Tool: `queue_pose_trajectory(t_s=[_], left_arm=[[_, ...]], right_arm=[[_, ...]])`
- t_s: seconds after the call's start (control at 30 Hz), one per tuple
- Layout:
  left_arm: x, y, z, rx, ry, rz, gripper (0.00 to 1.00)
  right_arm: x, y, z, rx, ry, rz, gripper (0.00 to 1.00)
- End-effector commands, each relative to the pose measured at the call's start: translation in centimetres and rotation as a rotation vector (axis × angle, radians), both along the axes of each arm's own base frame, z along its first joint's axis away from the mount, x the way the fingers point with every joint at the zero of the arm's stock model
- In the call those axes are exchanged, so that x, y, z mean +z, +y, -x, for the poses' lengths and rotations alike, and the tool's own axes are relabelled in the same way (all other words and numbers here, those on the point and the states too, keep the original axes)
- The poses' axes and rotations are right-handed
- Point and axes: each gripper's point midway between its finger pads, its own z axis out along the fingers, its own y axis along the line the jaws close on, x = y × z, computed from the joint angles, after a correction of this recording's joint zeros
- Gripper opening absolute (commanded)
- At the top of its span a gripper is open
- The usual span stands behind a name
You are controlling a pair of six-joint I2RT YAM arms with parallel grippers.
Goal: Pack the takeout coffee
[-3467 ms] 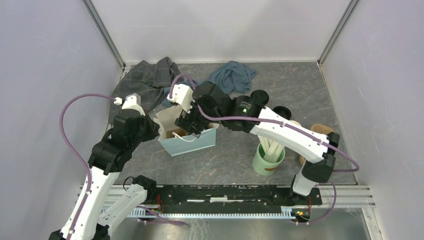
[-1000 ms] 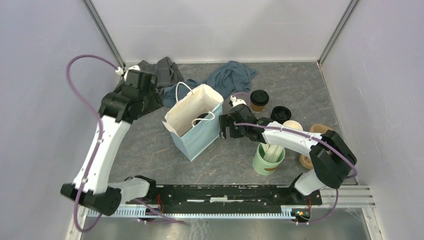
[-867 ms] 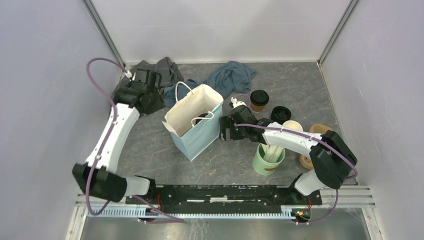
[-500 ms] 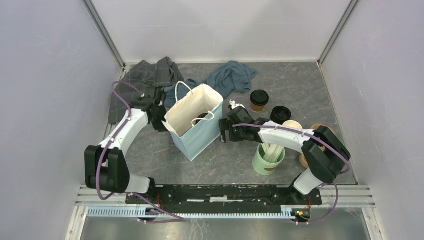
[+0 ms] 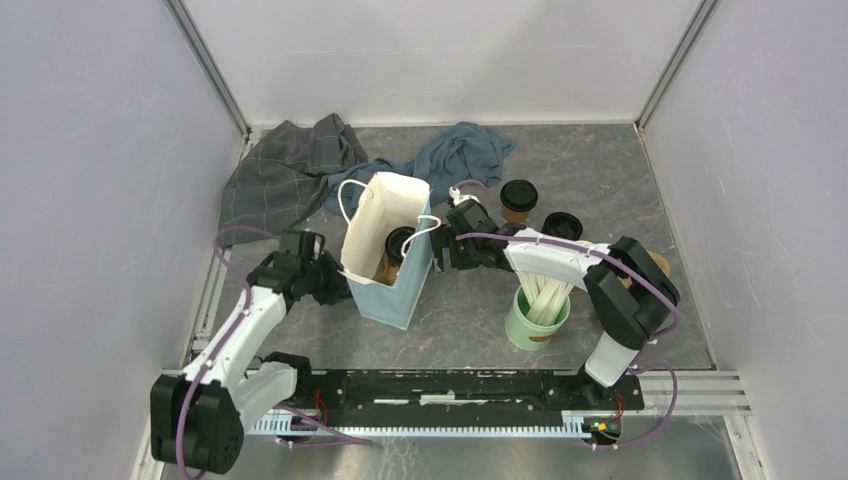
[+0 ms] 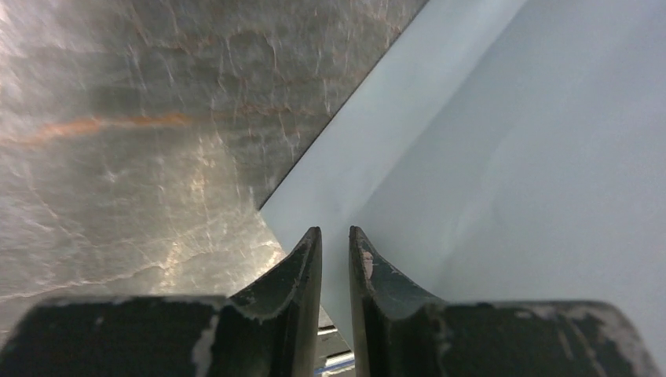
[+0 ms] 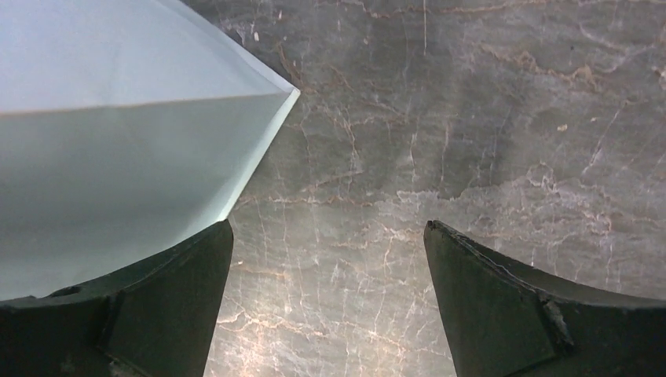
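A: What is the left gripper doing down at the bag?

B: Its jaws are drawn almost together, with only a slit between them, right at the bag's near left corner. Pale paper shows in the slit, but I cannot tell whether it is pinched or simply lies behind.

A: And the right gripper?

B: Spread wide and holding nothing, low beside the bag's right wall. One arm on each side looks meant to keep the bag upright with its mouth open.

A: Where is the coffee?

B: One lidded cup stands inside the bag, its black lid showing through the mouth. The other cup stands on the table, to the far right of the bag, not yet packed.

A: So the empty right gripper fetches it?

B: Probably, since it is the nearer one. The green cup of stirrers sits on the near side, out of that path.
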Motion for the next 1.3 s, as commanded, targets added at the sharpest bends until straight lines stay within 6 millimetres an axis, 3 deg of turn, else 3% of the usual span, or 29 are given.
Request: queue_pose_trajectory(t_s=[0.0, 0.17, 0.37, 0.67, 0.8, 0.87, 0.93, 1.0, 1.1, 1.27], left_arm=[[0.3, -2.7, 1.3, 0.060, 0.002, 0.179, 0.25], [0.1, -3.7, 2.7, 0.065, -0.007, 0.211, 0.26], [0.5, -1.8, 3.2, 0.044, 0.003, 0.076, 0.30], [-0.7, 0.4, 1.5, -0.128, 0.127, -0.153, 0.32], [1.9, 0.3, 0.1, -0.198, 0.205, -0.159, 0.32], [2.7, -0.5, -0.7, -0.205, 0.206, -0.120, 0.32], [1.8, -1.1, -1.0, -0.217, 0.206, -0.092, 0.32], [0.0, -0.6, 0.3, -0.228, 0.278, -0.111, 0.31], [-0.6, -1.1, 1.6, -0.252, 0.332, -0.074, 0.29], [-0.5, -1.4, 2.1, -0.259, 0.336, -0.055, 0.27]], right_arm=[[1.3, 1.4, -2.5, 0.033, -0.068, -0.019, 0.98], [1.3, 1.4, -2.7, 0.047, -0.060, -0.001, 0.98], [1.8, 0.1, -2.8, 0.043, -0.058, 0.038, 0.98], [1.1, -0.7, -2.8, 0.085, -0.061, 0.089, 0.98], [0.6, -1.0, -2.0, 0.074, 0.002, 0.102, 0.98], [-0.1, -0.9, -1.3, 0.060, 0.023, 0.064, 0.98], [-0.7, -0.3, -0.8, 0.066, 0.030, 0.018, 0.98], [-0.8, 0.0, -1.0, 0.077, 0.036, 0.019, 0.98], [0.1, 1.1, -1.9, 0.085, 0.040, 0.014, 0.98], [1.7, 2.8, -3.7, 0.060, 0.017, -0.030, 0.98]])
